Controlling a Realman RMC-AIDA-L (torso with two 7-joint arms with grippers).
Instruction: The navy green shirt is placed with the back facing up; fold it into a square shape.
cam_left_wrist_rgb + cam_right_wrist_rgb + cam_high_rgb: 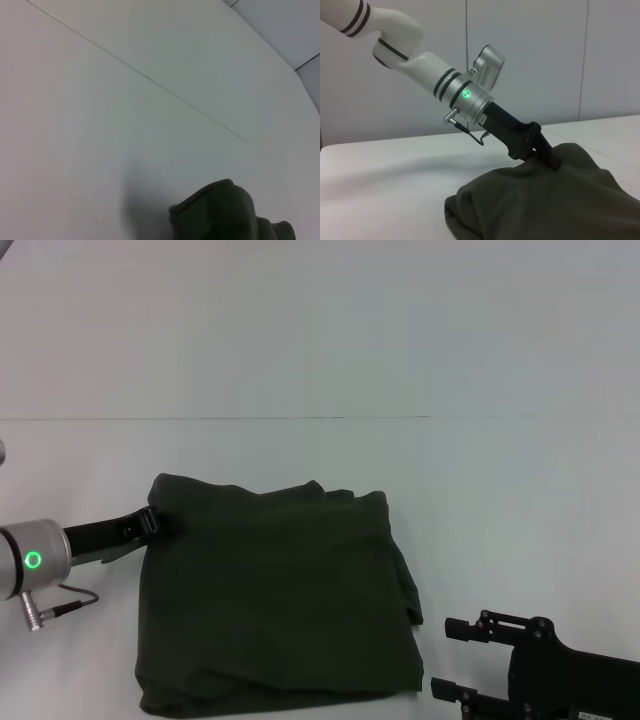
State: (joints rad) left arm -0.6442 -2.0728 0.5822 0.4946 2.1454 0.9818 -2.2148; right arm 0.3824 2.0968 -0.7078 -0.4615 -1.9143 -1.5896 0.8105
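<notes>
The navy green shirt (280, 600) lies folded into a rough square on the white table (500, 500), its edges rumpled. My left gripper (158, 520) is at the shirt's far left corner, shut on a pinch of the fabric. The right wrist view shows this gripper (549, 155) sunk into the raised cloth (545, 200). In the left wrist view only a bunched bit of the shirt (225, 210) shows. Near the table's front edge my right gripper (450, 658) hangs open, a little to the right of the shirt and apart from it.
A thin seam (300, 418) runs across the table behind the shirt. A grey cable (60, 605) loops from the left wrist beside the shirt's left edge. A pale wall (545, 50) stands behind the table.
</notes>
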